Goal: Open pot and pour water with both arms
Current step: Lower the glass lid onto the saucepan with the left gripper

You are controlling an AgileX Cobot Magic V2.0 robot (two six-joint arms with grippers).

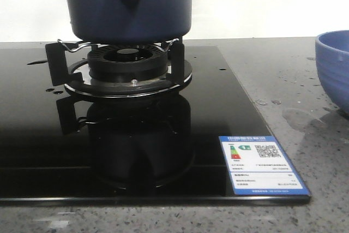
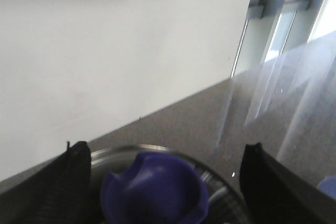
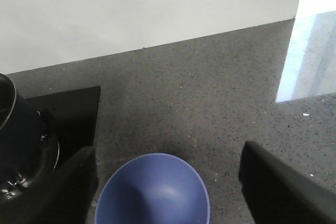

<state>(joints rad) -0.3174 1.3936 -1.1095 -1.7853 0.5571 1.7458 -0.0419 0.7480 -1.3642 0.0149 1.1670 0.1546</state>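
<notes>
Grey speckled table (image 1: 272,75) carries a black glass hob (image 1: 109,151). The pot (image 1: 126,6), dark navy, sits on the burner grate (image 1: 122,66). A periwinkle bowl (image 1: 334,69) stands apart at the hob's right. Left gripper (image 2: 165,179): fingers spread wide either side of the pot's blue lid knob (image 2: 153,192), not touching. Right gripper (image 3: 168,182): fingers apart above the bowl.
</notes>
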